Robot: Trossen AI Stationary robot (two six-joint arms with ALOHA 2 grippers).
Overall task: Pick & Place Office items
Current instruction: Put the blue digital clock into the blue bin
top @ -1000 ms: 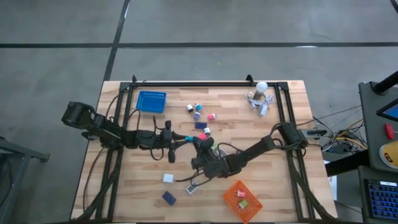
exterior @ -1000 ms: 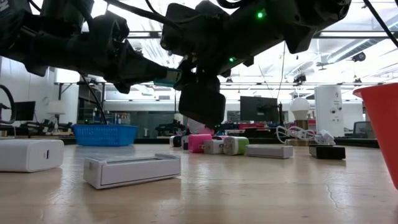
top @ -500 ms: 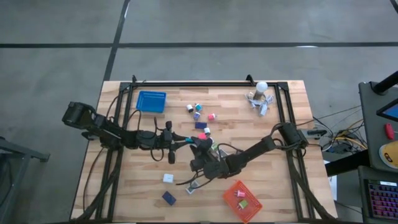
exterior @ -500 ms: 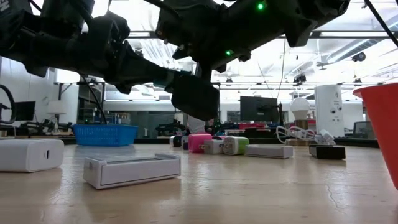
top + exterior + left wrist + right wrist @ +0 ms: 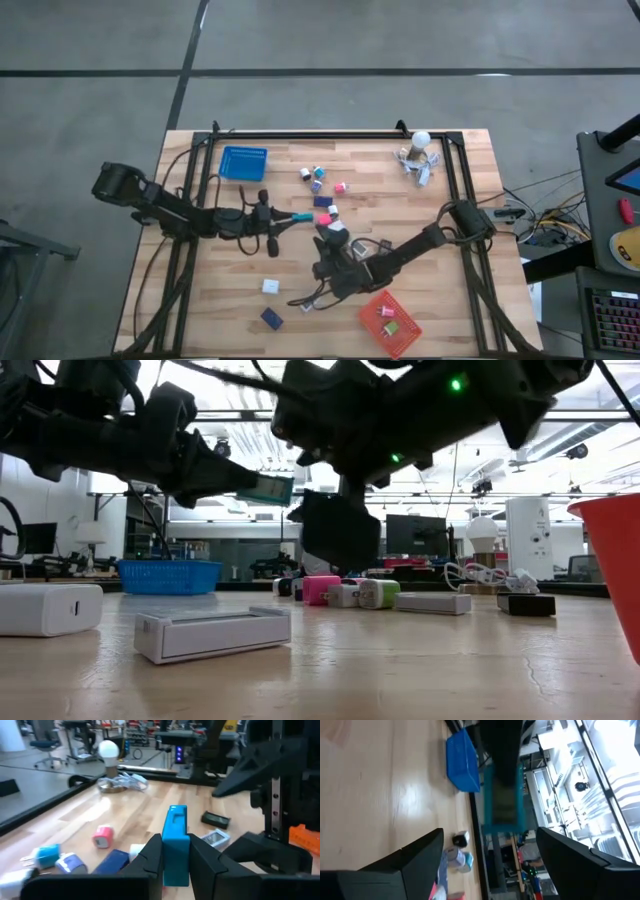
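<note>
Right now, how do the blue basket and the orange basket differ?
The blue basket sits at the table's far left, square to the edge and apparently empty; the orange basket sits at the near right edge, turned at an angle, with small items in it. The blue one lies clear of both arms, while the orange one is just beside the right gripper. Both are small rectangular baskets resting on the wooden table.
</note>
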